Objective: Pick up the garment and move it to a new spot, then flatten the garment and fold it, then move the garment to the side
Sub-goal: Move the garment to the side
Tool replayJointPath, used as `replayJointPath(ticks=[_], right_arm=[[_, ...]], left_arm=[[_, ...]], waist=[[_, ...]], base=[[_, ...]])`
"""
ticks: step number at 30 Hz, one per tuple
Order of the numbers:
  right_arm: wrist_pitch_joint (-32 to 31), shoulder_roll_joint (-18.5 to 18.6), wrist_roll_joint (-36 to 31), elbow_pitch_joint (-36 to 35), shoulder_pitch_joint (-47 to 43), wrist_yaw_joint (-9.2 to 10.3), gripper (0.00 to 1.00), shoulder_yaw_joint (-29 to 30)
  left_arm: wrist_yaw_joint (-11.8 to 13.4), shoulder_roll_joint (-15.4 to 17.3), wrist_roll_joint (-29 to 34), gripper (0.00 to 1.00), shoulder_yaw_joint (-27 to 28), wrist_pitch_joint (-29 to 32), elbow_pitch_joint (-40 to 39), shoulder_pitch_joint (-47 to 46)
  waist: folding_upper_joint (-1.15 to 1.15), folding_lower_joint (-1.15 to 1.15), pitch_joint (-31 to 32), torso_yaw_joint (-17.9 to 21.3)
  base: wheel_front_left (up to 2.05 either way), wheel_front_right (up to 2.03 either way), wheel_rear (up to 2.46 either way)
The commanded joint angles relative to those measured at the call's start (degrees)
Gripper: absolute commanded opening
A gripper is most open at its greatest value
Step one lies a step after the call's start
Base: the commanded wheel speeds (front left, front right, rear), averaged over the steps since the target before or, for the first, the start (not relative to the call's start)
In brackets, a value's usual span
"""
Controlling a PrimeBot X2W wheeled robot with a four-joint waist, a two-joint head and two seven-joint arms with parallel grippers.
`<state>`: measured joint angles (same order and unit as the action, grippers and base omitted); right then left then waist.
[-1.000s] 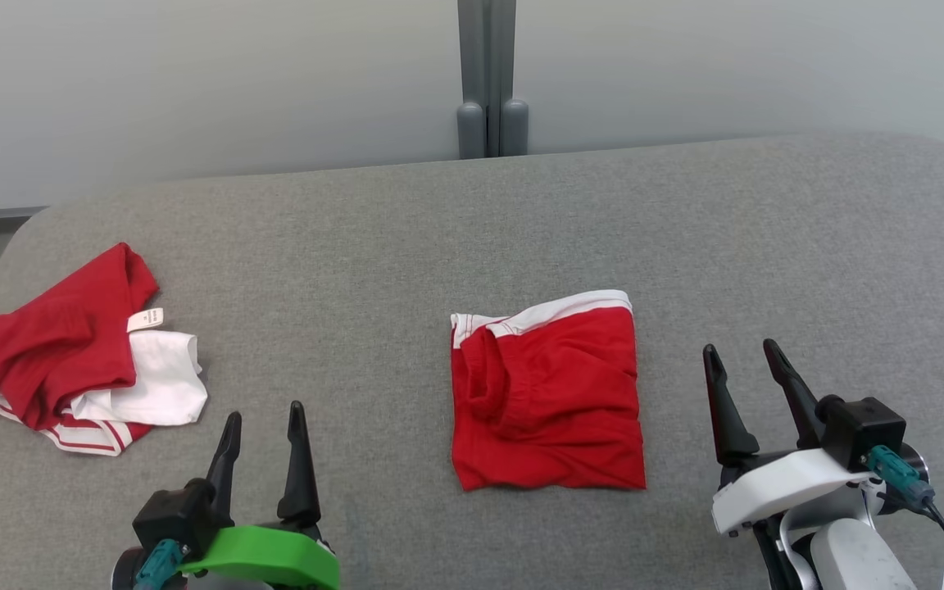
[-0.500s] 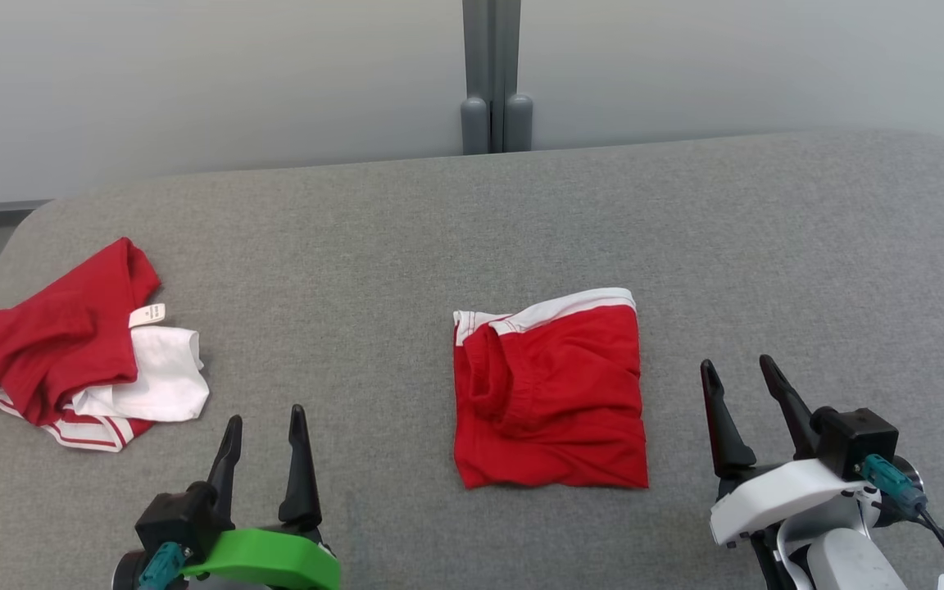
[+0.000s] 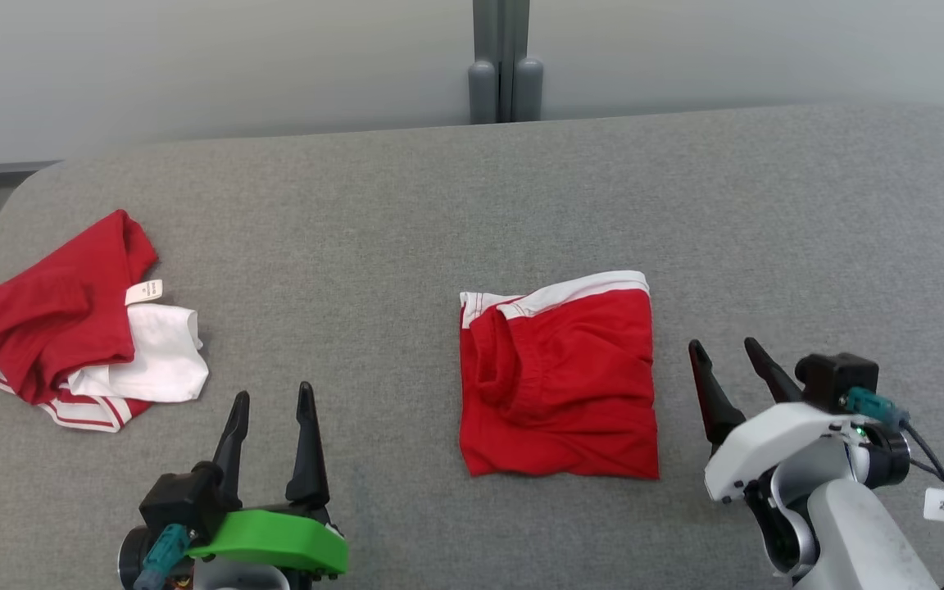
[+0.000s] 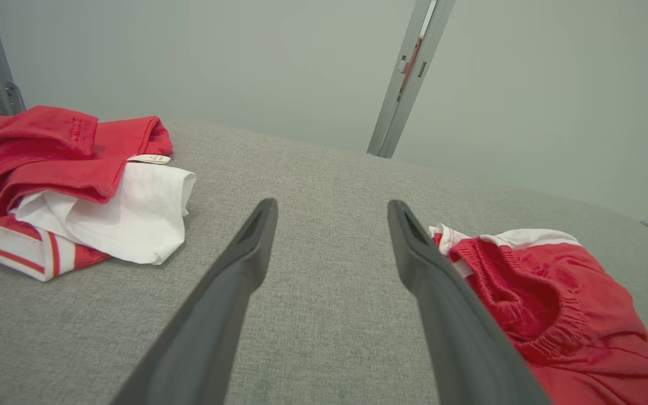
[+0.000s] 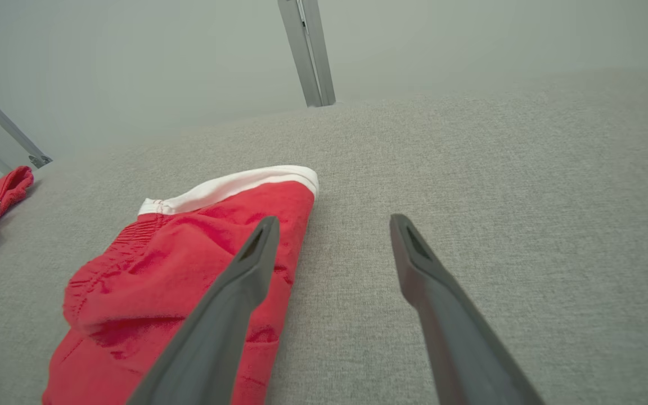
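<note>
The garment (image 3: 558,377) is a red pair of shorts with a white waistband, lying folded into a rough square in the middle of the grey padded table (image 3: 406,213). My right gripper (image 3: 723,344) is open and empty, hovering just right of the garment's right edge. In the right wrist view, the right gripper (image 5: 334,219) has its left finger over that edge of the garment (image 5: 189,247). My left gripper (image 3: 273,390) is open and empty near the front, well left of the garment. In the left wrist view, the left gripper (image 4: 332,203) has the garment (image 4: 554,304) to its right.
A crumpled pile of red and white clothes (image 3: 70,328) lies at the table's left edge; the pile (image 4: 76,180) also shows in the left wrist view. A grey post (image 3: 506,65) stands against the pale wall behind the table. Bare grey padding stretches to the right and far side.
The whole head picture has shifted, so the camera has moved. The right gripper has drawn slightly closer to the garment's right edge and its wrist has turned. Both grippers stay open.
</note>
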<state>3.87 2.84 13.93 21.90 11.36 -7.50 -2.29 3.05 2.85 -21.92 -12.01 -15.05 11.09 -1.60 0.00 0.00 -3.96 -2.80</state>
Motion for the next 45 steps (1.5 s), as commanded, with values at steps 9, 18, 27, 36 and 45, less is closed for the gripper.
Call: replayJointPath(ticks=[9, 18, 27, 36, 45], right_arm=[[-15.46, 1.64, 6.31, 4.04, 7.99, 0.02, 1.00, -0.44], [-25.12, 4.12, 13.23, 6.83, 10.61, 0.02, 0.75, -4.10], [-20.07, 7.23, 10.43, 5.31, 14.24, 0.05, 0.00, -4.87], [-13.23, 8.03, 8.40, 5.12, 19.69, 0.05, 0.00, -3.96], [-6.27, 5.54, 7.99, 10.05, 21.79, 0.05, 0.00, -2.37]], left_arm=[[0.79, 0.10, -1.29, 1.00, -1.19, -0.17, -0.32, -3.08], [1.11, 0.10, -1.40, 1.00, -1.18, -0.11, -0.97, -4.58], [0.60, 0.09, 0.78, 1.00, -1.10, -0.11, -3.09, -6.03], [-0.84, 1.01, 3.96, 1.00, 0.19, -0.10, -5.05, -8.60], [-1.54, 3.97, 6.34, 1.00, -0.72, 2.03, -6.35, -11.74]], waist=[[0.00, 0.00, -4.91, -4.58], [0.00, 0.00, -7.87, -7.27], [0.00, 0.00, -10.95, -2.77], [0.00, 0.00, -17.31, 12.55], [0.00, 0.00, -20.53, 26.04]], base=[[0.00, 0.00, 0.00], [0.00, 0.00, 0.00], [0.00, 0.00, 0.00], [0.00, 0.00, 0.00], [0.00, 0.00, 0.00]])
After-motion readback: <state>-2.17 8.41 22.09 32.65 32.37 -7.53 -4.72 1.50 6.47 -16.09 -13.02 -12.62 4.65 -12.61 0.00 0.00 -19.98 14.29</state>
